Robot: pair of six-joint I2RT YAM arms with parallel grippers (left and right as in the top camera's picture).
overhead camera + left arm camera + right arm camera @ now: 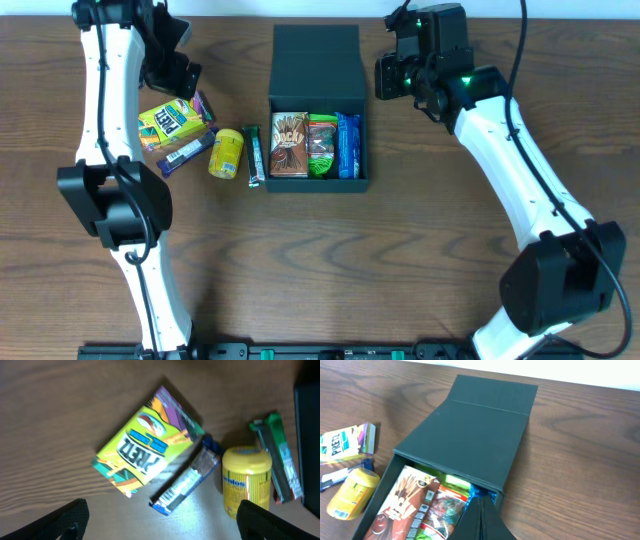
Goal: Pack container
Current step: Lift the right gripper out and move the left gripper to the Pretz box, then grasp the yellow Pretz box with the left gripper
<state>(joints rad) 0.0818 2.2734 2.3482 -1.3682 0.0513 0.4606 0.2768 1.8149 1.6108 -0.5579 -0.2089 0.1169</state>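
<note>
The dark teal container [362, 150] stands mid-table with its hinged lid [316, 60] raised at the back. Inside lie a brown Pocky box [289, 145], a green packet [321, 146] and a blue packet [348, 145]. To its left on the table are a Pretz box [142, 450], a blue-and-purple bar [187, 480], a yellow can [246, 480] and a green bar [280, 460]. My left gripper [162, 525] hovers open above the Pretz box and the bar, with nothing between its fingers. My right gripper [481, 520] is shut and empty, above the container's right rear corner [492, 495].
The loose snacks lie close together in a row between the left arm [105, 150] and the container's left wall [271, 140]. The right arm [520, 170] reaches in from the right side. Bare wood runs along the front of the table.
</note>
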